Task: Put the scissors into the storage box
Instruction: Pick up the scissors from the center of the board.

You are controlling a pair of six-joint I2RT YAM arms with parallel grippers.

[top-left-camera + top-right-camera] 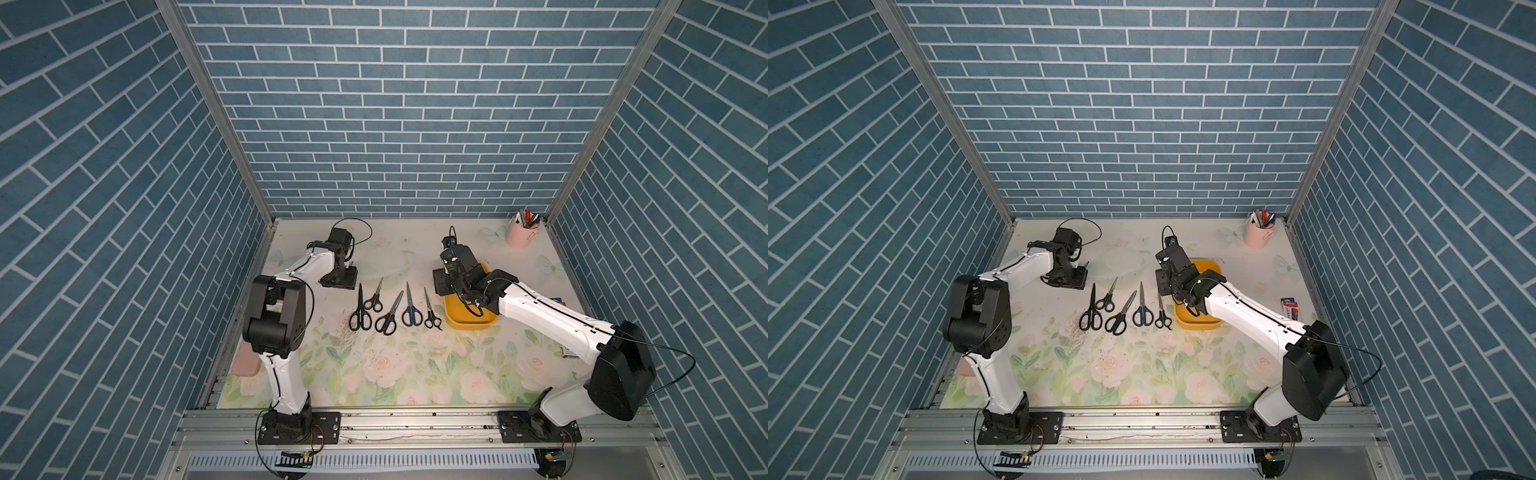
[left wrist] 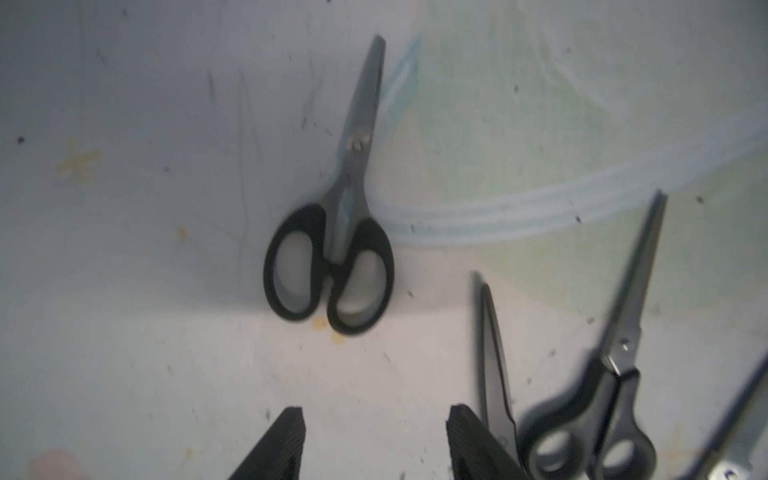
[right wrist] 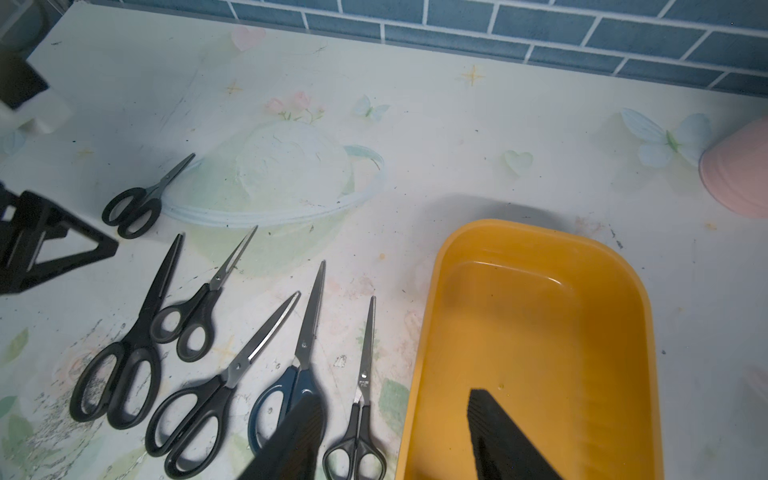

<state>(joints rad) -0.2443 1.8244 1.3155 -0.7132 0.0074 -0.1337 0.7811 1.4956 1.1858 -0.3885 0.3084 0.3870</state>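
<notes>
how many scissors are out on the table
6 scissors: five in a row beside the storage box, one small pair apart, by the left gripper. None in the box's visible part.

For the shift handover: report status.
Left gripper, right gripper open, empty. Six metal scissors on table; yellow plastic storage box empty. Nothing in the way.

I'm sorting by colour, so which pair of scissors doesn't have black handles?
The blue-handled scissors, the second pair out from the storage box. Its loops are dark blue; the rest are black-handled.
</notes>
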